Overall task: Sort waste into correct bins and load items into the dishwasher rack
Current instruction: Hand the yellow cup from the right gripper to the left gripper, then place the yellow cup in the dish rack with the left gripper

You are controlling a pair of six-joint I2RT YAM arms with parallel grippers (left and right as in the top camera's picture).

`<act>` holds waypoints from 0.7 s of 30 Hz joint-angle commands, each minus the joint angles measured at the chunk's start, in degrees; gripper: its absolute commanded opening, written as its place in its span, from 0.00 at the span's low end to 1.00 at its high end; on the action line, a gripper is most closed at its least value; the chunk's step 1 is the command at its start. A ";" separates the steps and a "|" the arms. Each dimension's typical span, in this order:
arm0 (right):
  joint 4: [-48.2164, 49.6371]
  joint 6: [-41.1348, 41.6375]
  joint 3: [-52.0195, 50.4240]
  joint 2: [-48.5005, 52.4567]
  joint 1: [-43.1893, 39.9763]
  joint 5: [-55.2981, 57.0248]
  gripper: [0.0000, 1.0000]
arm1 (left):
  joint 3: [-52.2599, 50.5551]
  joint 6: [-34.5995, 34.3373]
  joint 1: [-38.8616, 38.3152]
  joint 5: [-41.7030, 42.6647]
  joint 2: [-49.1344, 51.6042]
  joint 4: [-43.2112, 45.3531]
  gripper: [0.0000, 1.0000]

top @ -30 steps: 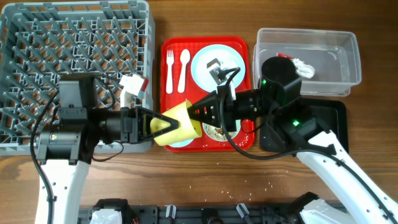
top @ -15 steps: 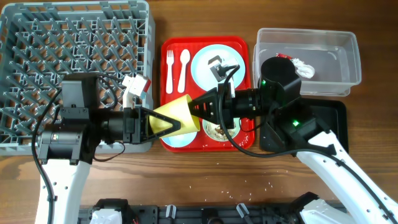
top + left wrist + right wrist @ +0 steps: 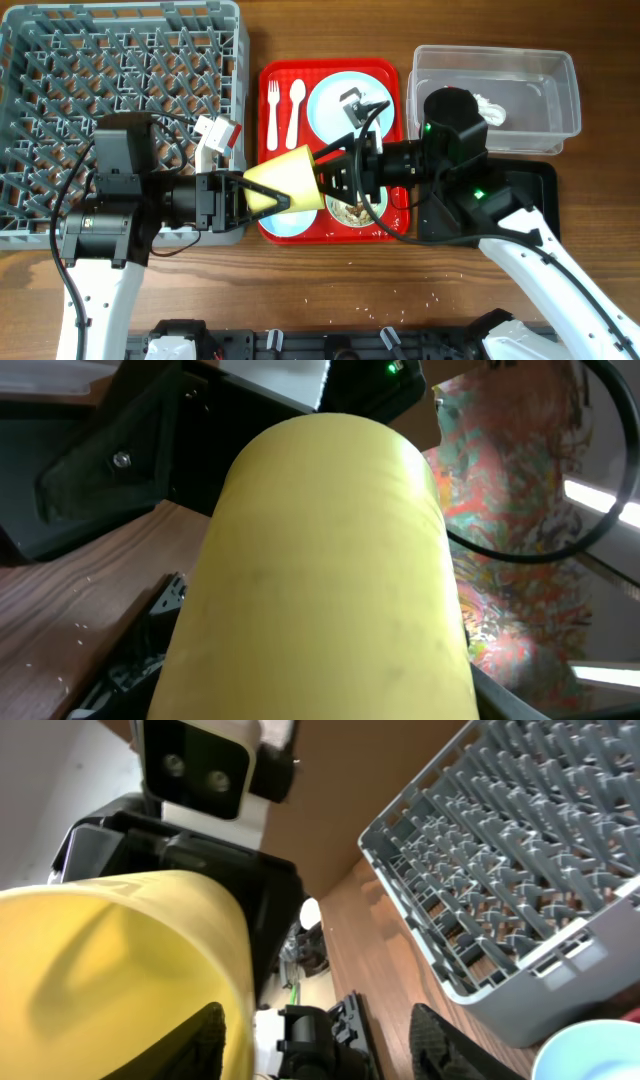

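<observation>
Left gripper (image 3: 266, 194) is clamped around the base of the cup (image 3: 295, 172), which fills its wrist view. Over the last second the cup has stayed on its side between the arms. Just past its mouth, the right gripper (image 3: 325, 1032) has its fingers spread wide, apparently releasing. The handover is still under way. The rack (image 3: 243, 80) waits behind the left gripper.

Where things sit on the table (image 3: 300, 300)

The rack (image 3: 120, 90) is on the left, the tray (image 3: 330, 68) is in the middle, and the tub (image 3: 495, 58) is at the back right with the shallow bin (image 3: 545, 175) just in front of it. Some rubbish (image 3: 492, 108) lies in the tub. On the tray, the cutlery (image 3: 273, 110) lies at the back left with the plate (image 3: 330, 105) beside it, and the left bowl (image 3: 283, 226) and right bowl (image 3: 350, 212) sit at the front. The cup (image 3: 290, 180) is up over the tray's front left, between the left gripper (image 3: 262, 196) and the right gripper (image 3: 328, 172).
</observation>
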 commanded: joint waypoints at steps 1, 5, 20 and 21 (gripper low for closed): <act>-2.14 -1.73 0.90 -0.46 -3.04 0.35 0.61 | 0.39 0.57 -0.35 -1.42 -0.72 0.44 0.59; -15.89 -6.56 0.90 -3.82 -5.16 10.12 0.62 | 0.39 0.55 -0.35 -18.93 -1.31 -1.88 0.58; -41.68 -10.19 0.90 -7.41 -4.98 25.90 0.63 | -1.81 -11.58 -0.35 -92.37 11.19 -16.02 0.55; -41.94 -10.21 0.90 -7.41 -4.98 25.90 0.63 | -1.81 -11.56 -0.35 -92.32 13.99 -15.67 0.55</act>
